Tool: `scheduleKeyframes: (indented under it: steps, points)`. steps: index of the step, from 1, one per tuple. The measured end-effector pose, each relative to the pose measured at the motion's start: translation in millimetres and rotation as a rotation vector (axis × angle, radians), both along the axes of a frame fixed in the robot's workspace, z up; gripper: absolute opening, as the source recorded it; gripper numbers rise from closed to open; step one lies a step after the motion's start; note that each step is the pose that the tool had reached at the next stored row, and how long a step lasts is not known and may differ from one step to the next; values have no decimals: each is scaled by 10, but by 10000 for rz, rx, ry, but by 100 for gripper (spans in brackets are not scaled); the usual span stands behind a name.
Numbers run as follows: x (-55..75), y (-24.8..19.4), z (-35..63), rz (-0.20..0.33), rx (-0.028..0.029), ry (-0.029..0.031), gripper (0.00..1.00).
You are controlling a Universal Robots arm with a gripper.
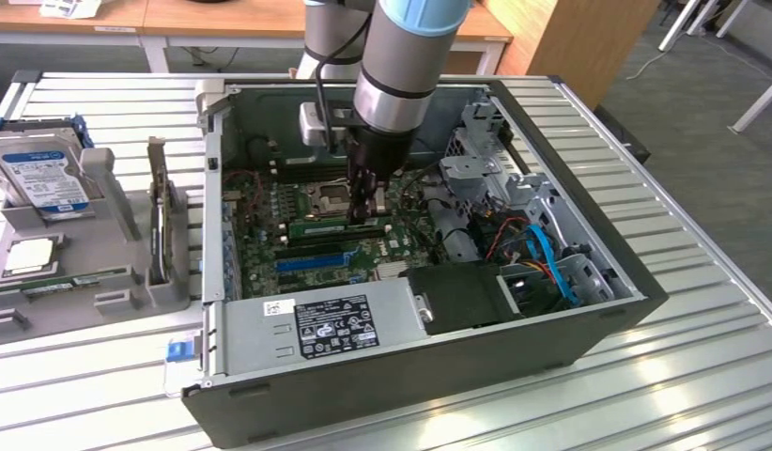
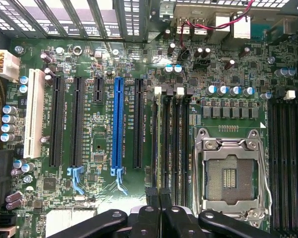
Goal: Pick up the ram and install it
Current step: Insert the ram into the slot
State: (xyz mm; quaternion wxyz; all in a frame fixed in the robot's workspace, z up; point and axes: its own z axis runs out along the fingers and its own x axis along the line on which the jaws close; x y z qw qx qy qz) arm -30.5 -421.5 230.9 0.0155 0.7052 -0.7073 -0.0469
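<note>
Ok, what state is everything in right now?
gripper: shut, over the memory slots.
the ram: on edge in the memory slots, under the gripper; seating unclear.
CPU socket: empty.
blue expansion slot: empty.
computer case: side open.
hard drive: outside the case, in a grey holder.

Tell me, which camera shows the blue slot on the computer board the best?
The wrist view. It faces the blue slot squarely, so its whole length shows between the black slots. The exterior view shows it as a small slanted blue strip deep inside the computer case.
</note>
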Motion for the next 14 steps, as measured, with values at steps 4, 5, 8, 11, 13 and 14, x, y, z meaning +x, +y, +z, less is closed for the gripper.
scheduleKeyframes:
  steps: [4,5,8,11,13,14]
  points:
    - [0,0,-8,0,0,0,12]
    - [0,0,-8,0,0,0,12]
    - [0,0,-14,0,3,-1,12]
    - [0,0,-20,0,0,0,12]
    - [0,0,-24,0,0,0,12]
    - [0,0,-26,0,0,0,12]
